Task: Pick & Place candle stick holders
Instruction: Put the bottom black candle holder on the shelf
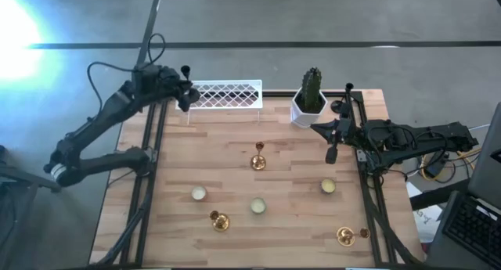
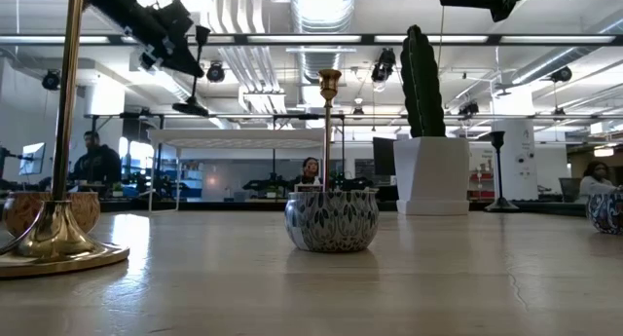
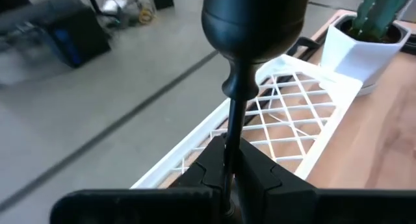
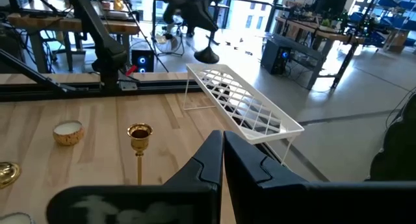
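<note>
Black stemmed holder sits clenched by its thin stem in my left pincer, hanging over the left end of the white lattice tray at the far edge of the bench. I'd bring it down slowly and upright until the base rests flat on the lattice, and only then let go, since the slim stem could tip. My right pincer is clenched on nothing, waiting over the bench's right side near the cactus pot.
</note>
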You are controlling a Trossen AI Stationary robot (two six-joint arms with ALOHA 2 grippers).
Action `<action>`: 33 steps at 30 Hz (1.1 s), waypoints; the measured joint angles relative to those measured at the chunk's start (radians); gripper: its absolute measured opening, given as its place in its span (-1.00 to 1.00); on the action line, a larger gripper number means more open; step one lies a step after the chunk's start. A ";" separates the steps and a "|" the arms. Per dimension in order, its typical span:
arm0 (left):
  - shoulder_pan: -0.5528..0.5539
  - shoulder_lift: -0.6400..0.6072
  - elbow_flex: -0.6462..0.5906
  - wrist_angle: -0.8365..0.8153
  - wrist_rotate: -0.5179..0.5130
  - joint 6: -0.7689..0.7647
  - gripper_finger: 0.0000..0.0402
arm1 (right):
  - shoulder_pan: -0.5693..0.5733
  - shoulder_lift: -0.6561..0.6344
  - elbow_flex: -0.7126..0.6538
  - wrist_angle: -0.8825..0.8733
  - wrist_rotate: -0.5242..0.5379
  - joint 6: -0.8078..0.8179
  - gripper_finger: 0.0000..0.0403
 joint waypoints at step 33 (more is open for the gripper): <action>0.157 0.044 -0.150 0.299 -0.002 -0.107 -0.91 | 0.000 0.000 -0.001 -0.002 0.000 0.017 -0.96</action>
